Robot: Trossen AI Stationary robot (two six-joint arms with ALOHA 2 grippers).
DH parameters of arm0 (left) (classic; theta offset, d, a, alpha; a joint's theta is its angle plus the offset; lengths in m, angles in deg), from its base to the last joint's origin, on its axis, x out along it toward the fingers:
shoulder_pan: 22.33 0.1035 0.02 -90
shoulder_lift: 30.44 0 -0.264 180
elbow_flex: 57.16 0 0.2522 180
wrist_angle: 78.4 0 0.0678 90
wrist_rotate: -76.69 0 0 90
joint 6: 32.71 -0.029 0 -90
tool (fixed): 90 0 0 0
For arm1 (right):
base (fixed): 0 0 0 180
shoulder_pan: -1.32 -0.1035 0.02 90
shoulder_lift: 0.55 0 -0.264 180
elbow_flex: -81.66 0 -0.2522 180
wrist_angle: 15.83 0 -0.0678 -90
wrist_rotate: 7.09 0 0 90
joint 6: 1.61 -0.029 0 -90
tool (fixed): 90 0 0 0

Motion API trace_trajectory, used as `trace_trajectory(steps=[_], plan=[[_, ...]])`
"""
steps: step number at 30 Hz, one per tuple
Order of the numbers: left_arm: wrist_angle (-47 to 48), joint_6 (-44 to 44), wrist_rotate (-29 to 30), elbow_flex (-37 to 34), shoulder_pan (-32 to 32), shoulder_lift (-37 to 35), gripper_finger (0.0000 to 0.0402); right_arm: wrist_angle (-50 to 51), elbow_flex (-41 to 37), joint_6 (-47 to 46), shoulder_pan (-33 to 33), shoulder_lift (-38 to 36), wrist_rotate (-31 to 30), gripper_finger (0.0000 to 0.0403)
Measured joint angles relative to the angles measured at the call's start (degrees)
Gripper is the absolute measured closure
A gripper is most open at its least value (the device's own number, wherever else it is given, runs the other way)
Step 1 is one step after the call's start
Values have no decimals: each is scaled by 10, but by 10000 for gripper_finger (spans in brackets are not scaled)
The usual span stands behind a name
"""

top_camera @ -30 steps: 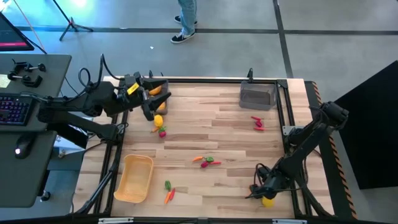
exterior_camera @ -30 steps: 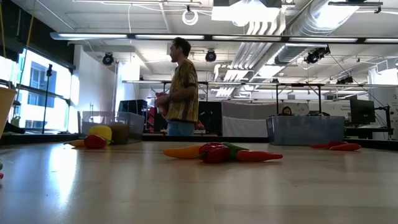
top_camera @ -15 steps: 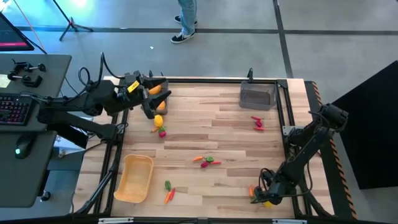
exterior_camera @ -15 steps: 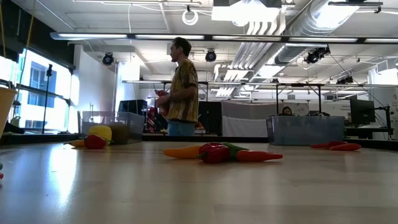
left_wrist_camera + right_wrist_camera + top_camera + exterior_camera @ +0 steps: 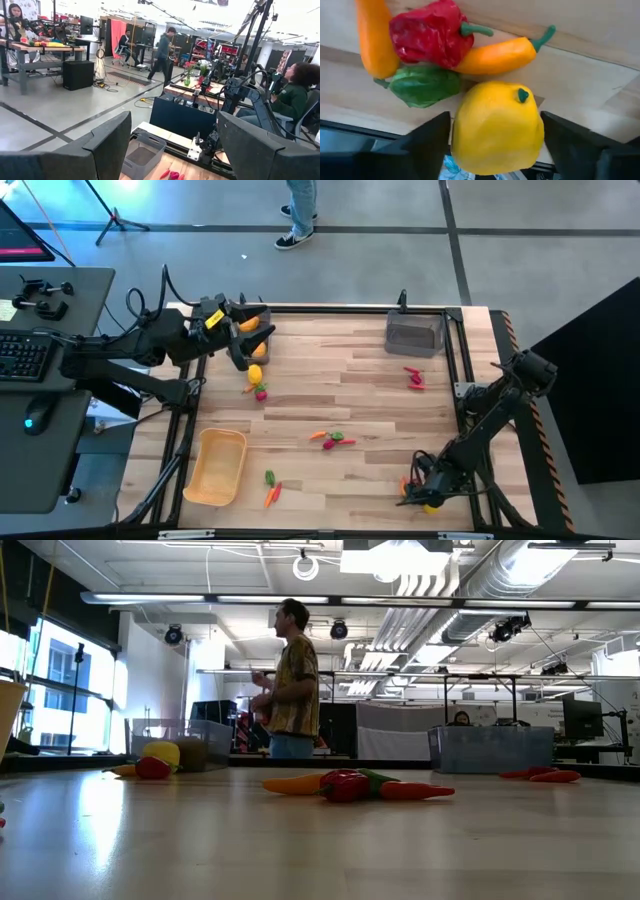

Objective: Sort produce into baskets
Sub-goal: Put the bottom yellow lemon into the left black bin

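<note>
The right gripper (image 5: 424,498) is reaching down at the near right corner of the tabletop (image 5: 360,395), its fingers (image 5: 427,142) standing spread on either side of a yellow pepper (image 5: 496,127), not clamping it. Beside that pepper are lying a red pepper (image 5: 428,32), a green pepper (image 5: 422,87) and an orange chilli (image 5: 495,55). The left gripper (image 5: 243,352) is hovering with released fingers (image 5: 107,145) by a grey bin (image 5: 253,323) at the far left corner.
</note>
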Motion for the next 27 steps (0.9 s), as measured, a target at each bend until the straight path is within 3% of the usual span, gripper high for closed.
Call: trace_trajectory(steps=[7,10,13,16,18,22,27], plan=[[-28,-9,0,0,0,0,123,-19,0,90,-10,-70,14,262],[-52,-23,0,0,0,0,123,11,0,107,-12,-130,5,265],[-68,-27,-11,0,0,-1,123,30,0,124,17,-198,-94,265],[-78,-26,-14,0,0,-2,123,24,0,188,79,-253,-219,262],[-77,-22,-15,0,-1,-3,123,5,0,259,140,-272,-263,256],[-78,11,-16,0,-2,-4,123,-71,0,446,286,-248,-229,256],[-77,40,-30,0,-2,-4,123,-244,0,653,448,-142,-138,259]])
